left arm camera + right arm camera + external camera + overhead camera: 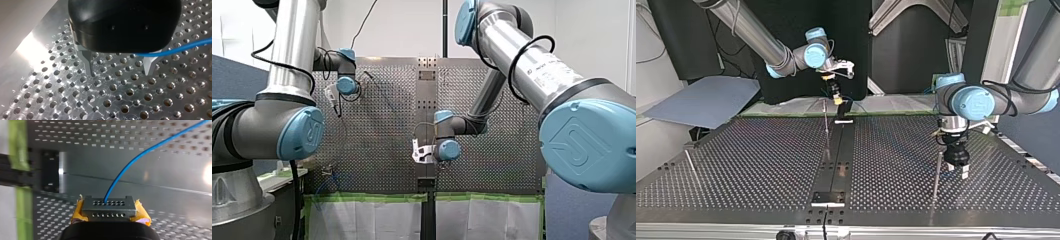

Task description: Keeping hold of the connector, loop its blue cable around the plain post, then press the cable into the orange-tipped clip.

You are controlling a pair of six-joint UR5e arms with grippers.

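A grey metal connector (109, 207) with rows of small holes sits between yellow pads (142, 213), and my right gripper (109, 214) is shut on it. Its blue cable (140, 155) rises from the connector and runs away over the perforated table. In the top view my right gripper (838, 97) hangs above the black centre rail, close to a thin post (826, 122). My left gripper (118, 72) is open just above the table (130, 100), with nothing between its metal fingers (88, 62). The blue cable (180, 48) passes by its body. Beside my left gripper (958, 169) stands another thin post (937, 176).
A black rail (836, 160) runs down the table's middle. A third thin post (690, 166) stands at the top view's left. Green tape and white sheeting (377, 210) line the table's edge nearest the arms. A grey board (706, 100) lies beyond the top view's left corner.
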